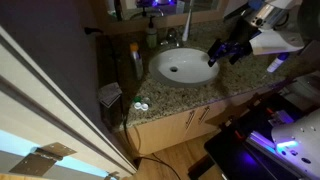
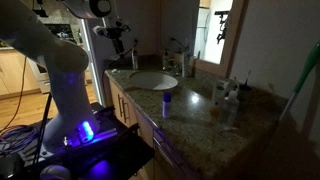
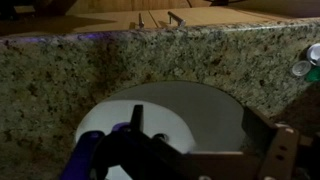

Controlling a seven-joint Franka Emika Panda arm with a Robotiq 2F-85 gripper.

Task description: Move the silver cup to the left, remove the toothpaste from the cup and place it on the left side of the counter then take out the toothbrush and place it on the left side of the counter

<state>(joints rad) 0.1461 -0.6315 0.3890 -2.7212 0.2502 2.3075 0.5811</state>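
Note:
The counter is speckled granite with an oval white basin. At its far end from the arm stands what looks like the silver cup, with a white piece, probably the toothpaste, sticking out. The toothbrush is too thin to make out. My gripper hangs over the basin's edge, well away from the cup, and also shows in an exterior view. In the wrist view the gripper is open, its fingers wide apart over the basin, nothing between them.
A faucet rises behind the basin, beside a soap bottle and a yellow bottle. Two small round containers sit near the front edge. A purple-lit bottle stands under the arm. Wooden cabinet doors run below.

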